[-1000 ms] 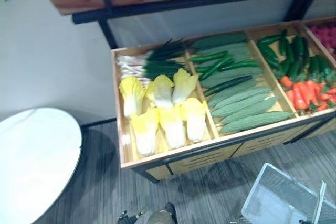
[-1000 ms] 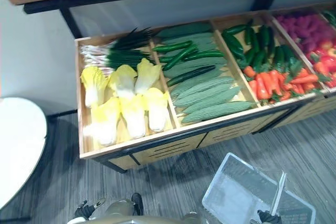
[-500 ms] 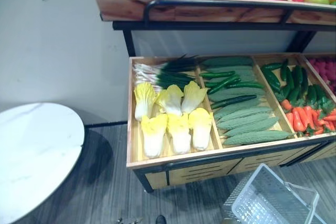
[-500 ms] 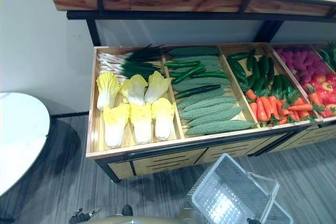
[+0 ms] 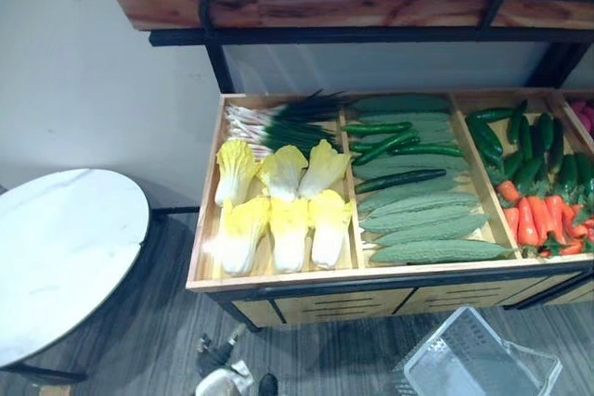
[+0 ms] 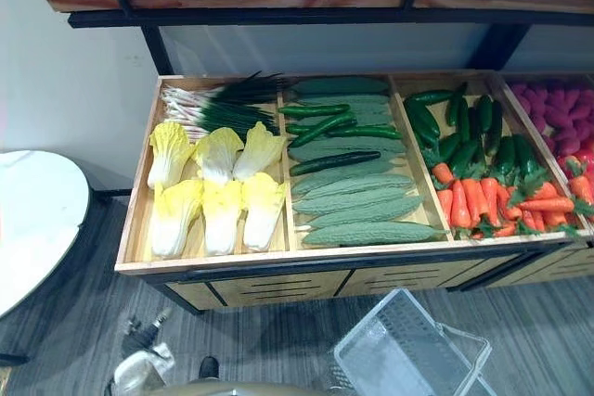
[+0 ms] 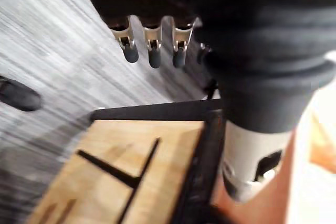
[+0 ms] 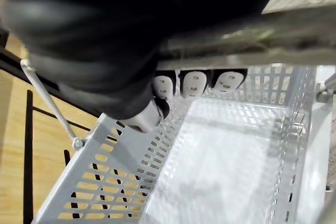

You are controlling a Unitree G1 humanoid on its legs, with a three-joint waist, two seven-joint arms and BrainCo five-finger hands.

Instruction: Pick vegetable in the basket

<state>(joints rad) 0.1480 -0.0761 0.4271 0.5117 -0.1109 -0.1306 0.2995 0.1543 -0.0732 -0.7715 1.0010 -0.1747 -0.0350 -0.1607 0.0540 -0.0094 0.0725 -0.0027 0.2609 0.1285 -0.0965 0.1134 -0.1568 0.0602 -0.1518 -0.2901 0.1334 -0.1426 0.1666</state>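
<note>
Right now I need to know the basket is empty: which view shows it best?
The right wrist view: it looks into the basket, its floor bare, with the right hand curled round the handle. Both eye views catch part of it from above; the left wrist view faces the wooden stand.

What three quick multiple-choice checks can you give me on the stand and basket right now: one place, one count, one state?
1. Where do the cabbages lie?
A. middle compartment
B. leftmost compartment, in front of the green onions
C. in the basket

2. How many cabbages are there?
A. four
B. six
C. eight

3. The basket is:
A. empty
B. holding carrots
C. holding one cabbage

Answers:
1 B: they lie in the left bin, nearer than the onions.
2 B: there are two rows of three.
3 A: the right wrist view shows its floor bare.
</note>
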